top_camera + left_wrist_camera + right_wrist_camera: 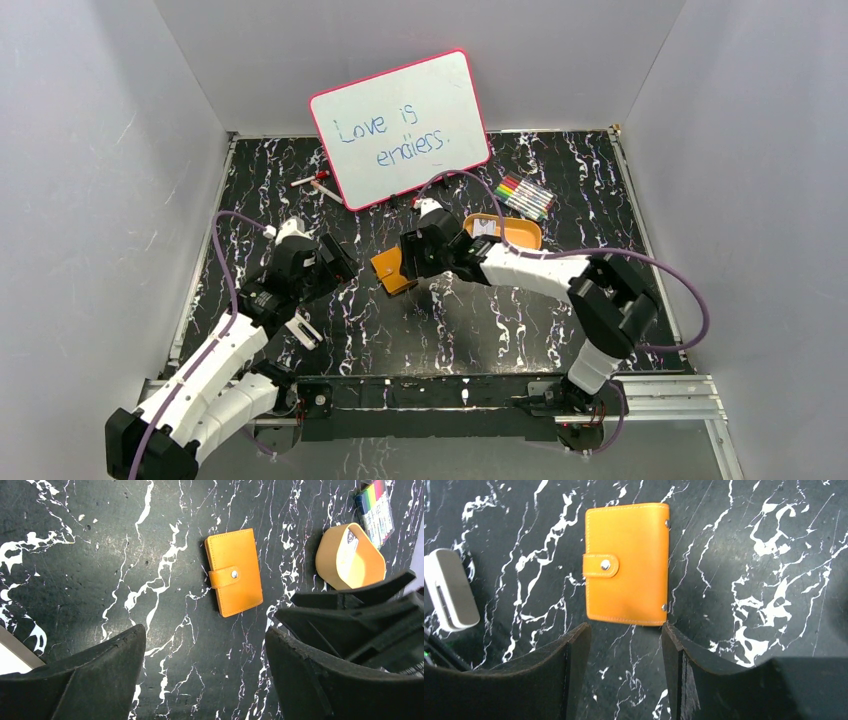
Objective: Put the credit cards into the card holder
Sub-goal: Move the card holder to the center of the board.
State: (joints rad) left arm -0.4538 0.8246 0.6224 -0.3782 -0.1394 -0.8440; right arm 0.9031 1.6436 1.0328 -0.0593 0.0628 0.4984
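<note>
While hovering over the desk (749,530), holds right pincer (625,630) part-open, empty, just short of the shut wallet (626,565) lying flat; holds left pincer (205,630) wide, empty; shows card (348,555) in tray (325,562).

The card holder (390,272) lies flat on the table (450,330) near its middle; to its right and slightly farther back sits a tray (527,238) with a credit card (486,228) in it; just behind the tray lies a pack of markers (525,197). A whiteboard (400,128) stands at the back, left of the pack; loose pens (315,183) lie by its lower left corner.
</note>
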